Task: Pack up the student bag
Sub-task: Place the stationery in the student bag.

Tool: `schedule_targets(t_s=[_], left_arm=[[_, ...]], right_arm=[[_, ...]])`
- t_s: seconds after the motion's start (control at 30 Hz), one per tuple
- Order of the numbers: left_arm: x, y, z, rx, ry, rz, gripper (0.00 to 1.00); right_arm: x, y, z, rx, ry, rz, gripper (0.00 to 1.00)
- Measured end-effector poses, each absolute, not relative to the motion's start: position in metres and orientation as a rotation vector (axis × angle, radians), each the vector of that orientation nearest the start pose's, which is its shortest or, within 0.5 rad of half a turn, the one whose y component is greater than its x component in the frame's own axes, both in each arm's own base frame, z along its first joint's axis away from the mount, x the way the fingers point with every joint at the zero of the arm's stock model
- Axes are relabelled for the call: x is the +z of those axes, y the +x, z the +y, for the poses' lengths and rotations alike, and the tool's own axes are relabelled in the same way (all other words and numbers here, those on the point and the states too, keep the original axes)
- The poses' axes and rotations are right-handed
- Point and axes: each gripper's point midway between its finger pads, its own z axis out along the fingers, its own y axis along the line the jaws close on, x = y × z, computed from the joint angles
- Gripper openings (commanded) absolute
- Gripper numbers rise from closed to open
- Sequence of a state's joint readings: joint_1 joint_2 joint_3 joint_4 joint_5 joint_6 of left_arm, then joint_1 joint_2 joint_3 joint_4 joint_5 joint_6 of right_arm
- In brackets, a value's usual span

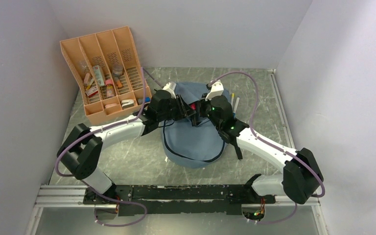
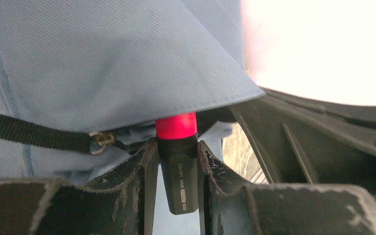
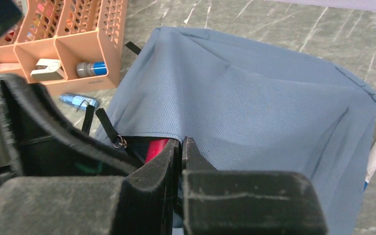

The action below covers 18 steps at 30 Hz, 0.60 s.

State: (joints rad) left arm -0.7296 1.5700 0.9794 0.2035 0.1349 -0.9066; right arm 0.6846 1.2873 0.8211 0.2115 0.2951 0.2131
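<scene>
On scuffed grey table (image 1: pixel 127 156), pale walls (image 1: pixel 186 29): student bag (image 1: pixel 196 142), orange rack (image 1: pixel 98 117).

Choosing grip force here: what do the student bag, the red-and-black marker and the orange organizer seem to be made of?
The student bag: woven grey-blue fabric, matte, with a visible twill weave and soft folds. The marker: probably smooth plastic, with a faint sheen on its black barrel. The organizer: likely rigid matte plastic, with perforated moulded walls.
</scene>
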Motion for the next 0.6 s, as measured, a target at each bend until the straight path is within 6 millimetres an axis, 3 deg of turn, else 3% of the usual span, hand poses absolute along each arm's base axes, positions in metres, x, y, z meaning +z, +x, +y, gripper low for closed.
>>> schedule_targets(t_s=[0.2,0.47,0.6], left_arm=[[0.153,0.332,-0.360,-1.109,-0.208,2.181,0.05],[0.151,0.347,-0.371,-1.131,-0.365,2.134,0.05],[0.151,0.355,-0.380,-1.161,-0.415,2.120,0.18]], right_arm=[[0.210,0.346,0.237,0.428,-0.208,1.824,0.00],[0.210,0.340,0.248,0.526,-0.212,1.839,0.00],[0.209,0.339,0.249,0.534,-0.212,1.846,0.00]])
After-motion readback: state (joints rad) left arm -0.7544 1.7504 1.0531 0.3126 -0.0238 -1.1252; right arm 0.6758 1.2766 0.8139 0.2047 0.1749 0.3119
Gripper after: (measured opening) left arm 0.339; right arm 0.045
